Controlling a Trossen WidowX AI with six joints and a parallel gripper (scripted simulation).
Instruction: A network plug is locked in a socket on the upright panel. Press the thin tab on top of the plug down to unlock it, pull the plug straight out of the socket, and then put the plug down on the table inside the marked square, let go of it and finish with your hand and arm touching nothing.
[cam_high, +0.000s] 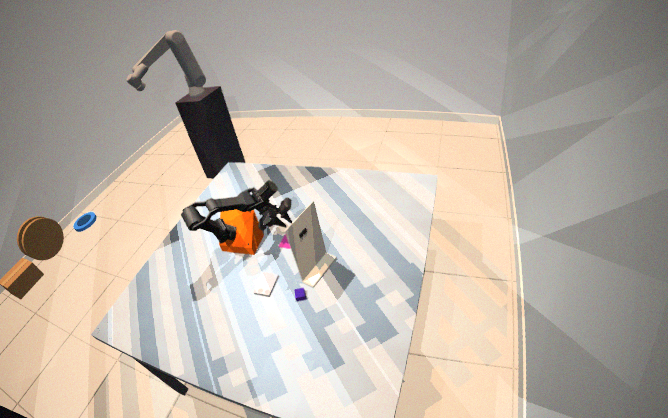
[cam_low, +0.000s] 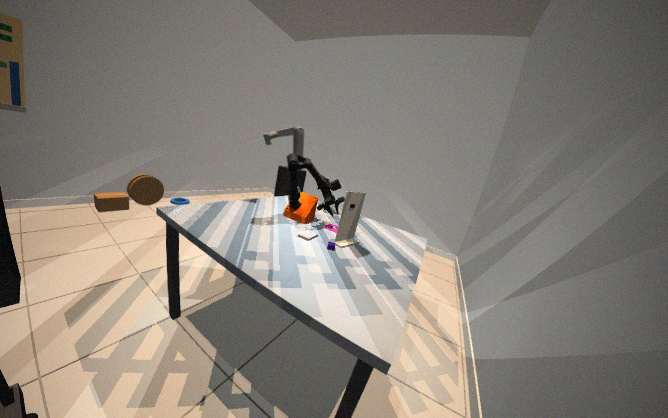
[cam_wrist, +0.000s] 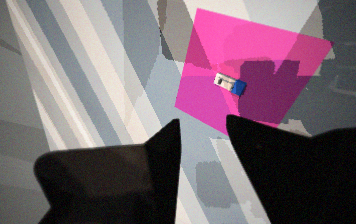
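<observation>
The network plug (cam_wrist: 230, 84), white with a blue end, lies inside the magenta marked square (cam_wrist: 225, 35) (cam_high: 285, 243) (cam_low: 330, 228), apart from the fingers. My gripper (cam_wrist: 202, 123) (cam_high: 280, 220) (cam_low: 332, 209) points down, partly open and empty, above the table near the square's edge. In the wrist view a gap shows between the black fingertips, with the plug beyond them and a little to the right. The upright panel (cam_high: 312, 250) (cam_low: 350, 220) stands beside the square. Its dark socket openings (cam_high: 303, 233) (cam_low: 352, 205) show no plug in the top and exterior views.
An orange faceted block (cam_high: 242, 230) (cam_low: 302, 207) stands close to the arm's base. A flat white piece (cam_high: 266, 285) (cam_low: 307, 235) lies on the table, with a small purple cube (cam_high: 300, 294) (cam_low: 331, 246) near the panel's foot (cam_high: 320, 271) (cam_low: 347, 243). The panel rises close beside the gripper.
</observation>
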